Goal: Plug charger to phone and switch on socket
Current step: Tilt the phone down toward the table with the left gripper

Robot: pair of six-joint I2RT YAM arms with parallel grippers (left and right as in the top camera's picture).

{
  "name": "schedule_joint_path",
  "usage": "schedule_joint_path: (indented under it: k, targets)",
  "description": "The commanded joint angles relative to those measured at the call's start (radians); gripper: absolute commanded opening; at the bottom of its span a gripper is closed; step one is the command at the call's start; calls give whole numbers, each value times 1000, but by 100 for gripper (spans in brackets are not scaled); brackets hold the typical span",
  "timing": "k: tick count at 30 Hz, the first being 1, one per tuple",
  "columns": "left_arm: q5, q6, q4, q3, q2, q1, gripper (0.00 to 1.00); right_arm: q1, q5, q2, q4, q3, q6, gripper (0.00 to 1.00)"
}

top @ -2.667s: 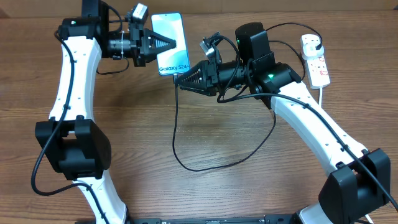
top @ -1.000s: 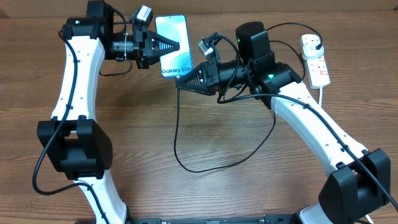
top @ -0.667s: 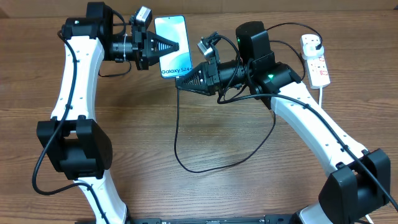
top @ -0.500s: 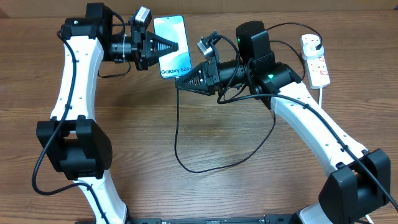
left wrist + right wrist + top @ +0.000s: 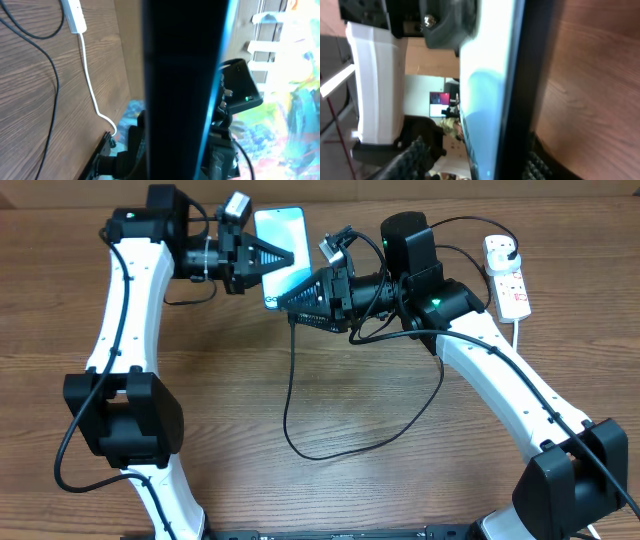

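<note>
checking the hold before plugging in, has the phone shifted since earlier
Yes: the phone has shifted slightly right, toward the power strip, in the overhead view.

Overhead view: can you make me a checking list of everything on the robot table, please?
Surface: brown wooden table.
Job's things: phone lit; charger cable hangs by its lower end, plugged in or not, cannot tell; socket at the far right.
Clutter: nothing seen.
Grippers: left gripper shut on the phone; right gripper open around its lower end.
Cables: white cord leaves the socket.
Surroundings: nothing seen clearly.
</note>
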Motion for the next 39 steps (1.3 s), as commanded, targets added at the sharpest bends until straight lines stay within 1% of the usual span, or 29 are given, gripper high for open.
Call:
schedule_joint_path:
  k: [1, 2, 5, 6, 7, 8, 10, 13, 16, 22, 27, 31, 36, 39]
  targets:
    - [32, 3, 19, 2, -20, 8, 4, -5, 21, 7, -8, 8, 2, 76]
    - [3, -19, 29, 2, -20, 16, 4, -5, 21, 7, -14, 8, 2, 80]
    - [-105, -71, 52, 2, -20, 41, 4, -5, 21, 7, -32, 8, -6, 85]
    - [-137, -76, 60, 2, -20, 47, 4, -5, 22, 7, -36, 8, -10, 86]
    - [-193, -76, 66, 2, -20, 58, 4, -5, 27, 7, -51, 8, -36, 90]
    - [-220, -75, 67, 2, -20, 63, 4, -5, 34, 7, -68, 8, -53, 93]
    - [-301, -75, 80, 2, -20, 64, 4, -5, 72, 7, -121, 8, -85, 96]
    - [-410, -76, 85, 2, -20, 63, 4, -5, 173, 7, -214, 8, -126, 99]
    - [-473, -102, 90, 2, -20, 55, 4, -5, 286, 7, -303, 8, -161, 100]
    - [-636, -161, 113, 2, -20, 23, 4, -5, 476, 7, -416, 8, -168, 100]
    - [-697, -161, 140, 2, -20, -19, 4, -5, 571, 7, -469, 8, -180, 100]
    - [-737, -161, 175, 2, -16, -55, 4, -5, 579, 7, -481, 8, -182, 100]
    - [-725, -206, 196, 2, 43, -84, 4, -5, 579, 7, -493, 8, -182, 100]
    - [-657, -205, 196, 2, 103, -85, 4, -5, 580, 7, -499, 8, -186, 100]
